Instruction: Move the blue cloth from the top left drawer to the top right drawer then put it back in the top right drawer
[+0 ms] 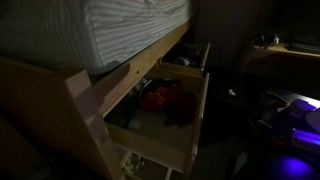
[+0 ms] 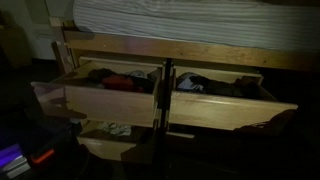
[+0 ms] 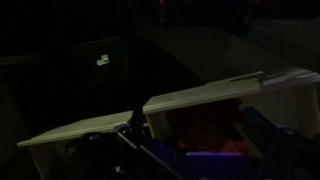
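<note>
Under the bed (image 2: 170,20), both top drawers (image 2: 100,102) stand open in poor light. The blue cloth (image 2: 190,84) seems to lie in the one without the red fabric (image 2: 118,80). The gripper (image 3: 190,142), jaws spread and empty, could grab the wrong fabric or strike a drawer front.
</note>
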You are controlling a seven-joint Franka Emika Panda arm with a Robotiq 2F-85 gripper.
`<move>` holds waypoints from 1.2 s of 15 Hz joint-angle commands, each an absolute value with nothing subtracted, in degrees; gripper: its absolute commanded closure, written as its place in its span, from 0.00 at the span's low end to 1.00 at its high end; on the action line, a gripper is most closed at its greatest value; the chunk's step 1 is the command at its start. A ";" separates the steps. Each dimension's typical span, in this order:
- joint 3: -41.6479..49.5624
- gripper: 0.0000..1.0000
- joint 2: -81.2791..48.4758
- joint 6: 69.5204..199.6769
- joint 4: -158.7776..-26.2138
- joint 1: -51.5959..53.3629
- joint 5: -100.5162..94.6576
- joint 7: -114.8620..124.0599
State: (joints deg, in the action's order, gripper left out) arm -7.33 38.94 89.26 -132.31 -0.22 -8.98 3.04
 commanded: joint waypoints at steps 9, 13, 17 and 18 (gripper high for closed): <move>-4.38 0.00 39.04 96.39 -134.64 -2.80 -14.45 7.46; 4.56 0.00 36.60 110.00 -135.94 -9.10 -23.43 9.34; 16.12 0.00 26.35 116.45 -130.71 -12.82 -18.04 4.09; 19.67 0.00 24.57 118.24 -130.32 -12.59 -15.04 -0.65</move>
State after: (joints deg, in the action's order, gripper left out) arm 12.74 32.60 115.58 -134.40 -12.33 -21.96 7.61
